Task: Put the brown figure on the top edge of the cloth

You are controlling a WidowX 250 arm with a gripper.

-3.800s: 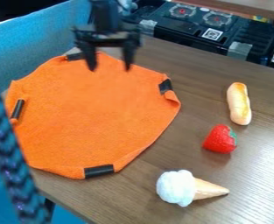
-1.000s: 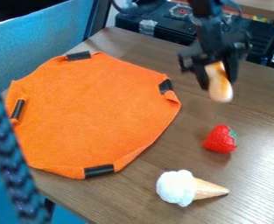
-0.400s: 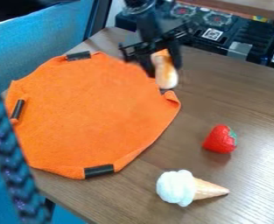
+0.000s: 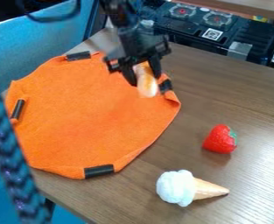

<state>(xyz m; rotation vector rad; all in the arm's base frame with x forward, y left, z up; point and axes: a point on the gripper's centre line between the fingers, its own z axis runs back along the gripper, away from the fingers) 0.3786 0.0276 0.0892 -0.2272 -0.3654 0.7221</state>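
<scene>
My gripper (image 4: pixel 143 72) hangs above the upper right part of the orange cloth (image 4: pixel 92 118), shut on the brown figure (image 4: pixel 146 83), a bread-like piece in yellow-brown with a pale lower end. The figure is held upright between the fingers, its lower end pointing down near the black tape on the cloth's right edge. The cloth lies spread on the table, with black tape pieces along its border.
A red strawberry (image 4: pixel 220 139) and a toy ice cream cone (image 4: pixel 188 188) lie right of the cloth on the wooden table (image 4: pixel 238 100). A black stove-like case (image 4: pixel 206 33) stands behind. A patterned blue strip (image 4: pixel 13 153) crosses the left foreground.
Earlier the figure lay on the table at the right. My gripper took hold of it, lifted it and has carried it leftward over the cloth.
</scene>
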